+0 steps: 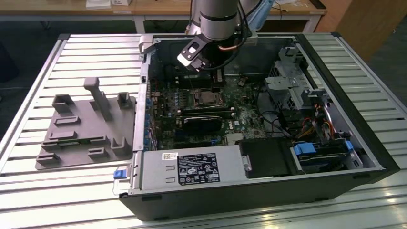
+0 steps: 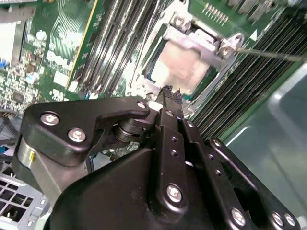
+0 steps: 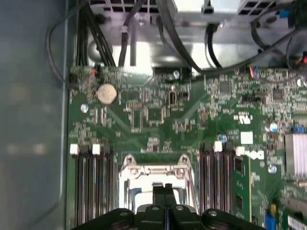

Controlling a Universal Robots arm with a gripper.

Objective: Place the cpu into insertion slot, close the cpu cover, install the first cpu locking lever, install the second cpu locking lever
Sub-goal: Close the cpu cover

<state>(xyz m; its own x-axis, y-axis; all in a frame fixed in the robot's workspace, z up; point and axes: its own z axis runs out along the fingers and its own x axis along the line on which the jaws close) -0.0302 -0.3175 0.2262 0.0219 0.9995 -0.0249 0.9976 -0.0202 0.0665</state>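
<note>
The insertion slot (image 1: 205, 98) sits mid-board inside the open computer case. In both wrist views the silver cpu cover (image 2: 199, 42) (image 3: 154, 171) lies flat over it. The dull grey top of the cpu (image 2: 184, 67) shows through the cover's window. A thin metal locking lever (image 2: 271, 54) sticks out from the cover's corner, over the memory slots. My gripper (image 2: 169, 92) (image 3: 165, 190) (image 1: 218, 78) hovers just above the socket's edge, its black fingers shut together with nothing between them.
Black memory slots (image 3: 91, 184) (image 3: 218, 179) flank the socket, and a coin battery (image 3: 106, 94) and cables (image 3: 182, 43) lie beyond. A black card (image 1: 203, 121), the power supply (image 1: 190, 169) and a drive cage (image 1: 299, 86) crowd the case. A grey fixture (image 1: 83, 129) stands on the exterior view's left.
</note>
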